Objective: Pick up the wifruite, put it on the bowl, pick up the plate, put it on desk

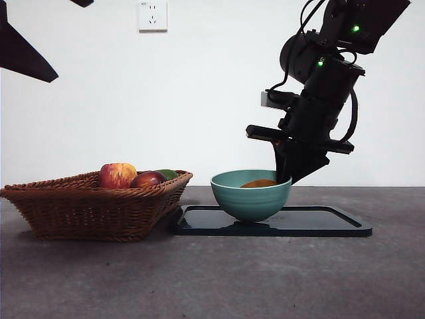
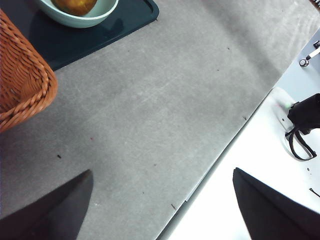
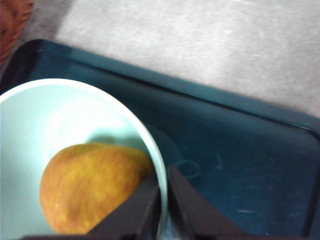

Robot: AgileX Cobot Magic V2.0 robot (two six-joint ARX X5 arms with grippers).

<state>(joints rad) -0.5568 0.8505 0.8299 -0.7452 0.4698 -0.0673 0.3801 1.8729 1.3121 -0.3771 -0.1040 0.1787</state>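
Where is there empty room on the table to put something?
Bare desk lies in front of the basket and tray. The tray's half beside the bowl is bare too. It's crowded where the right end effector pinches the bowl's rim.

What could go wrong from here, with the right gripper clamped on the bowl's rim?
1. The right gripper pinches only the thin rim of the bowl, so the bowl may tilt or slip when lifted.
2. The wifruite lies loose inside and could roll out.
3. The dark tray under the bowl might get dragged.
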